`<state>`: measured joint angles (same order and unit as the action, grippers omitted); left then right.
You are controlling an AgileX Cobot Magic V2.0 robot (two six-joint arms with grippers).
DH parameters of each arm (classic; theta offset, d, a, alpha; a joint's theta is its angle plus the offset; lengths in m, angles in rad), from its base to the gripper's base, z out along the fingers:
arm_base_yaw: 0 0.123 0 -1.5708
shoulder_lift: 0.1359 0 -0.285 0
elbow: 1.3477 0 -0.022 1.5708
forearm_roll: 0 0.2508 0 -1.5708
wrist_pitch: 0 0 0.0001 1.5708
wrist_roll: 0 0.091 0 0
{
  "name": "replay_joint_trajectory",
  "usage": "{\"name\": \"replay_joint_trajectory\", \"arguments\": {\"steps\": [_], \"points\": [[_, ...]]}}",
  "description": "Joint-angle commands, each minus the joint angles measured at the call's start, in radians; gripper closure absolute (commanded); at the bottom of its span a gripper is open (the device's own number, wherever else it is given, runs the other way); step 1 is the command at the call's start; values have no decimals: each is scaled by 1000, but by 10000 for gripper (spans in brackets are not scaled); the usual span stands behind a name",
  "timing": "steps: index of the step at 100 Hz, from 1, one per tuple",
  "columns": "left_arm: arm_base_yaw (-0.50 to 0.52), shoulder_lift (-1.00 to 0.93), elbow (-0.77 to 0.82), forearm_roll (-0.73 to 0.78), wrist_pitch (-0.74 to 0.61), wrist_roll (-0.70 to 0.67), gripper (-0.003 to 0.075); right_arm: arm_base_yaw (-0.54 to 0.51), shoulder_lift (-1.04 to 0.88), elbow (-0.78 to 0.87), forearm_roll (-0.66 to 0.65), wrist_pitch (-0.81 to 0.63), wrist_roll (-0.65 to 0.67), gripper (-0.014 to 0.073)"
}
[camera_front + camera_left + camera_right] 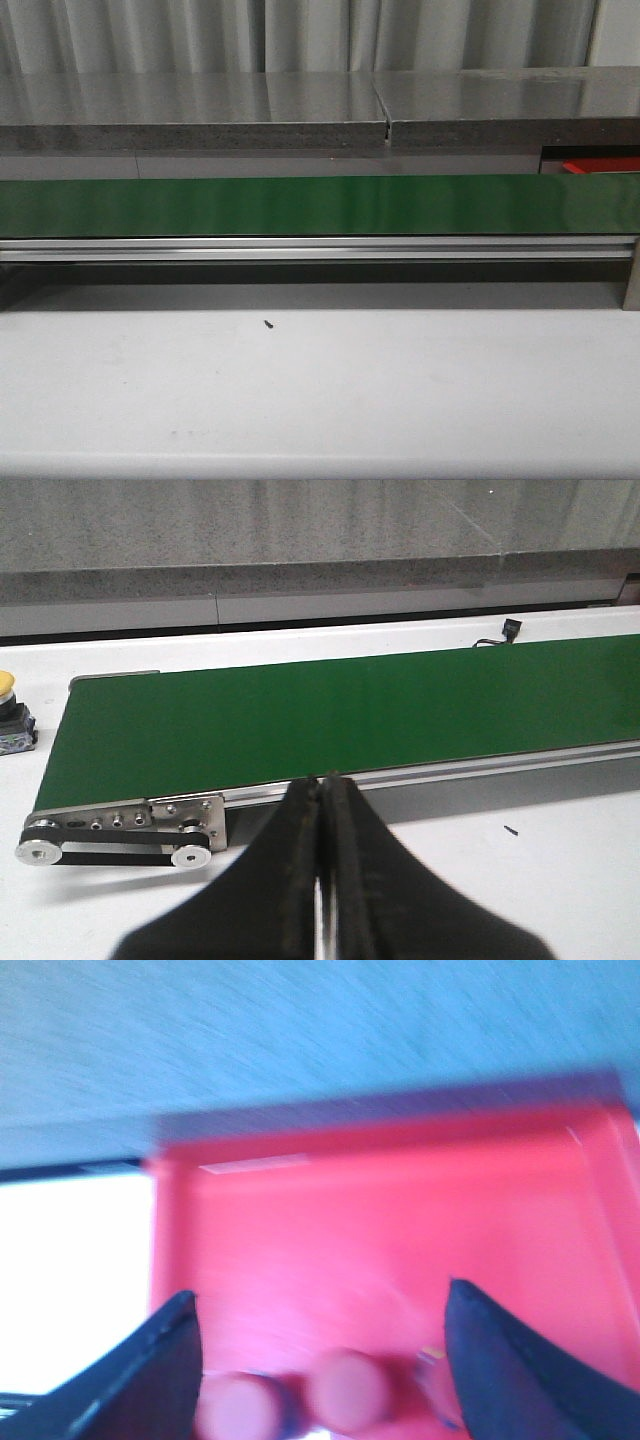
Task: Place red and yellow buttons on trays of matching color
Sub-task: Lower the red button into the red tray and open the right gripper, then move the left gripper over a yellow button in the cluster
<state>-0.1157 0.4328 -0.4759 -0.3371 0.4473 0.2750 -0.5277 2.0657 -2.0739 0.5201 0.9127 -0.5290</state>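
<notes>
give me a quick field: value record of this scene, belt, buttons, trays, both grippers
conveyor belt: green, nothing on the stretch in view
yellow button: on the white table beyond the belt's roller end, partly cut off by the frame edge
red tray: under the right gripper; only a red sliver shows in the front view
red buttons: three in the tray, blurred
yellow tray: not in view
left gripper: shut, empty, above the belt's near edge
right gripper: open, empty, over the red tray

Right wrist view motion-blurred, white table (70, 1260) overexposed, front view dim
</notes>
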Motion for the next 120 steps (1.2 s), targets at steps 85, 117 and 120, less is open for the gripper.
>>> {"name": "replay_joint_trajectory", "arguments": {"steps": [85,117,120], "points": [[-8,4,-31,-21,-73,-2,739,518,-1007,980,-327,-314,207,83],[-8,4,-31,-21,-73,-2,739,503,-1348,1330,-327,-386,225,178],[-8,4,-30,-21,-73,-2,739,499,-1373,1351,-327,-385,225,224]]}}
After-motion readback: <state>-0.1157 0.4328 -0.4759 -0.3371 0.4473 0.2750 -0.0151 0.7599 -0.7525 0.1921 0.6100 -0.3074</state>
